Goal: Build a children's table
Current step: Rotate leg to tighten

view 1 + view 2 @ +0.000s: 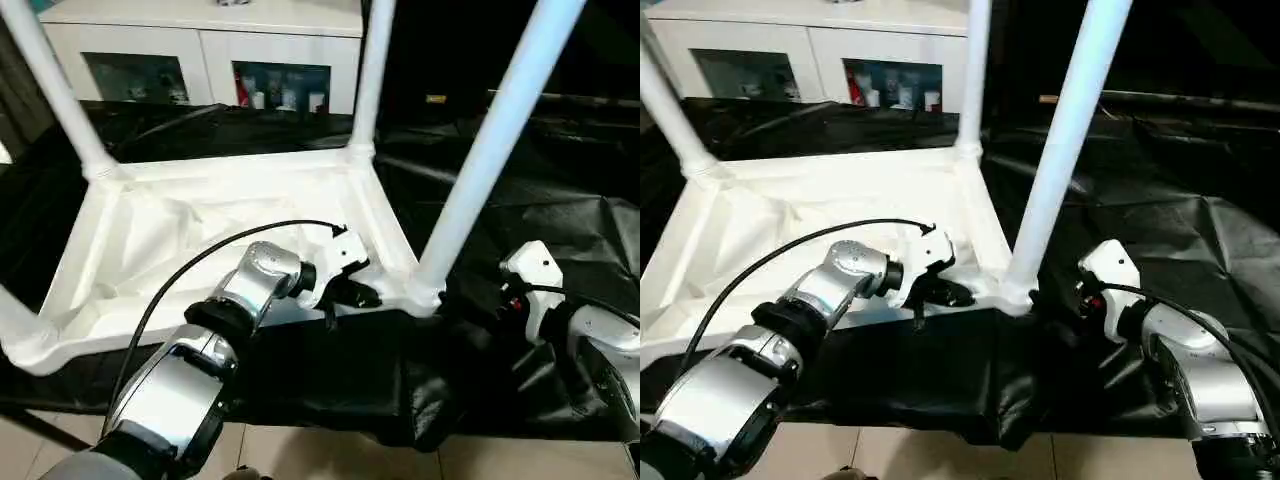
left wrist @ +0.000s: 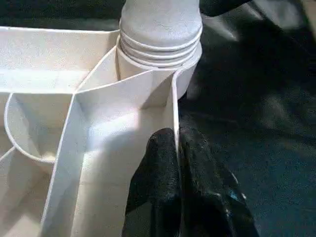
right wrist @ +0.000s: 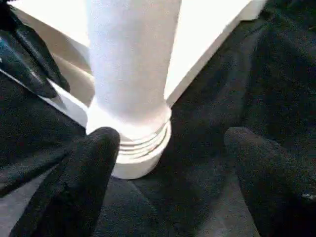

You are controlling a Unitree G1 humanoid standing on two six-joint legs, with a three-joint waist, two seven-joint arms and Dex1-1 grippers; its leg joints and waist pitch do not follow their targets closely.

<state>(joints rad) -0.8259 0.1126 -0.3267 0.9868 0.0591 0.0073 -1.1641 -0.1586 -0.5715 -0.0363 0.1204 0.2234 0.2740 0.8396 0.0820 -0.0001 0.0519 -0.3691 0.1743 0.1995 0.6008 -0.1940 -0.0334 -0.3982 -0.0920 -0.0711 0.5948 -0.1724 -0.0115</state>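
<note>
The children's table lies upside down on a black sheet, its white ribbed tabletop [image 1: 180,230] facing up. White legs stand in its corner sockets: the near-right leg [image 1: 480,150], the far-right leg [image 1: 368,80] and the far-left leg [image 1: 55,90]. My left gripper [image 1: 358,295] is shut on the tabletop's thin near rim [image 2: 174,106], one black finger [image 2: 153,182] on each side, just beside the near-right socket [image 2: 160,47]. My right gripper [image 3: 170,138] stands open, fingers wide apart, low to the right of that leg's flared base [image 3: 136,148], not touching it.
A black sheet [image 1: 560,200] covers the work surface and drapes over its near edge above pale floor tiles [image 1: 350,460]. A white glass-door cabinet [image 1: 200,50] stands behind. A black cable [image 1: 200,260] arcs over my left forearm.
</note>
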